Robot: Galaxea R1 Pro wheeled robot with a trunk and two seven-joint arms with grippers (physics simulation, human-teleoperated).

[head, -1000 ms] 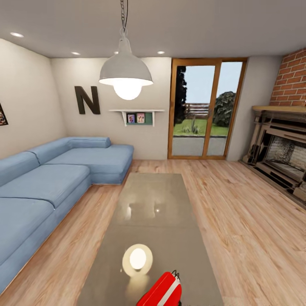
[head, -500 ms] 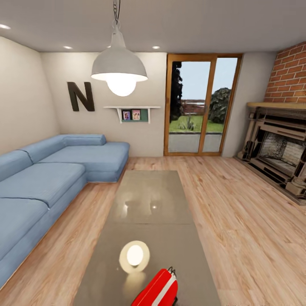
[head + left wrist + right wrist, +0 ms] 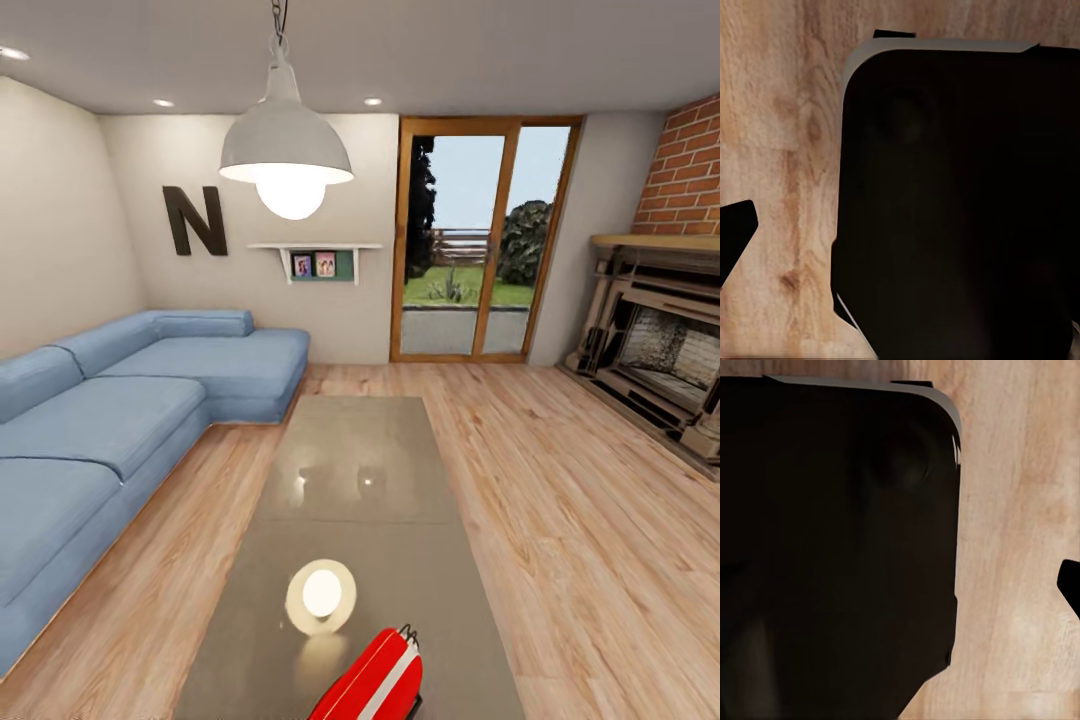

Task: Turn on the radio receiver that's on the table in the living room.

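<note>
Blue upholstery takes the left of the head view: the sectional sofa (image 3: 110, 420) runs along the wall and turns the corner under a large dark letter N (image 3: 194, 220), leaving the middle of the living room free for the table (image 3: 350, 480). A small wall shelf (image 3: 318, 262) with framed pictures hangs beside the N, and the dome pendant lamp (image 3: 286, 150) hangs over the table, which is why a bright round reflection (image 3: 321, 596) sits on the glossy grey-brown top. Near the table's closest end lies the radio receiver (image 3: 368, 680), red with a white stripe and a thin wire handle, cut off by the lower edge of the view (so its dial and any switch cannot be made out). Further right come the glazed garden doors (image 3: 485, 240), then the light wood plank floor (image 3: 570, 520), then the brick fireplace (image 3: 660, 350) at the far right.

Both wrist cameras look down at plank floor past a large dark rounded body, probably part of the robot itself, which suggests the arms hang low beside it while the robot faces the table. Whether either gripper's fingers stand wide or narrow, I cannot tell. My judgement: the radio is close, but an arm has yet to be raised toward it.
</note>
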